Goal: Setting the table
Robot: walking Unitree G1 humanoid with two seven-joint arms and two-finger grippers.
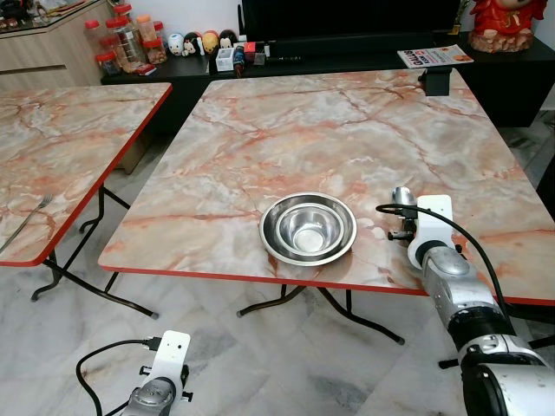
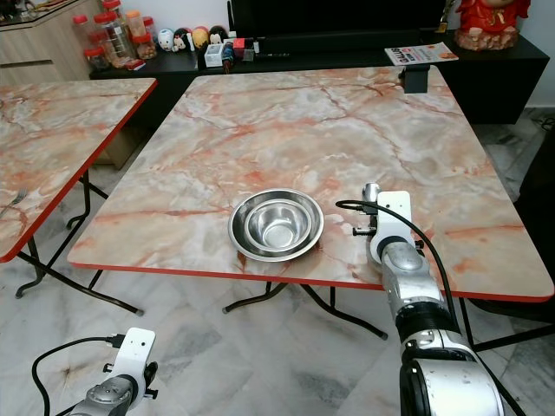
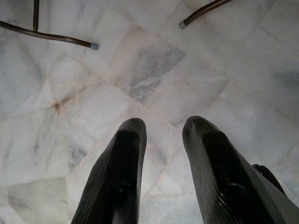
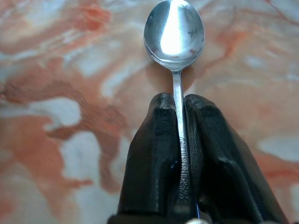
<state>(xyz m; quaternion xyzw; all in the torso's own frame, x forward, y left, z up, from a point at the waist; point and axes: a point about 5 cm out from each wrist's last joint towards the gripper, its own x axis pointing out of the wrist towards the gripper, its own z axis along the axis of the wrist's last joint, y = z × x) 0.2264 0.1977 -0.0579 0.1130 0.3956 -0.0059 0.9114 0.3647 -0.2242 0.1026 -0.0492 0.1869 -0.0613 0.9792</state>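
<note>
A steel bowl (image 1: 308, 228) sits near the front edge of the marble-patterned table (image 1: 329, 130), a smaller bowl nested inside it. Just to its right, apart from the rim, the right gripper (image 4: 176, 100) reaches in over the tabletop with a spoon (image 4: 174, 35) pinched between its two black fingers (image 4: 152, 149) — the handle clamped tight, with no gap either side, and the spoon's bowl sticking out past the fingertips, face up and close above the marble. Seen from the head, the spoon's bowl (image 1: 401, 196) points away toward the far side of the table.

The left gripper (image 3: 163, 128) hangs low beside the robot over the pale marble floor (image 3: 154, 74), its fingers parted and holding nothing.

On the neighbouring table (image 1: 61, 147) to the left lies a fork (image 1: 28, 218) — near its front edge, well apart from the bowl.
</note>
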